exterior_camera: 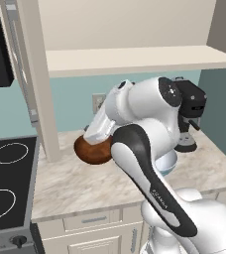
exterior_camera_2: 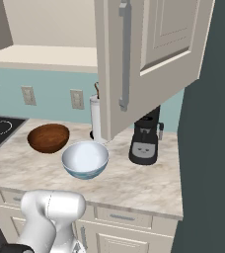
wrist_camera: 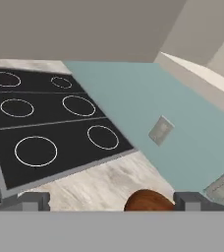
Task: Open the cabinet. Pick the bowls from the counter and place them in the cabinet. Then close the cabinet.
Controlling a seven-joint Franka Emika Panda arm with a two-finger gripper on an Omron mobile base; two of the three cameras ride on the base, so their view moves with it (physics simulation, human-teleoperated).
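On counter [exterior_camera_2: 134, 183], brown bowl [exterior_camera_2: 48, 138] near stovetop-side edge, white bowl [exterior_camera_2: 85, 159] mid-slab by front edge; cabinet [exterior_camera_2: 149, 59] doors open; both bowls unplaced; gripper [wrist_camera: 111, 202] spread wide, empty, in the air short of brown bowl.

Black stovetop [exterior_camera: 8, 183] with white rings at left, control knobs [exterior_camera: 6, 243] along its front edge. Black coffee machine [exterior_camera_2: 145, 141] standing upright toward the right, near the teal wall [exterior_camera_2: 50, 96]. Two pale wall outlets [exterior_camera_2: 76, 99] side by side on that wall. White upright roll [exterior_camera_2: 95, 123] just behind the open door. Beige drawer fronts [exterior_camera_2: 127, 217] with short handles below.
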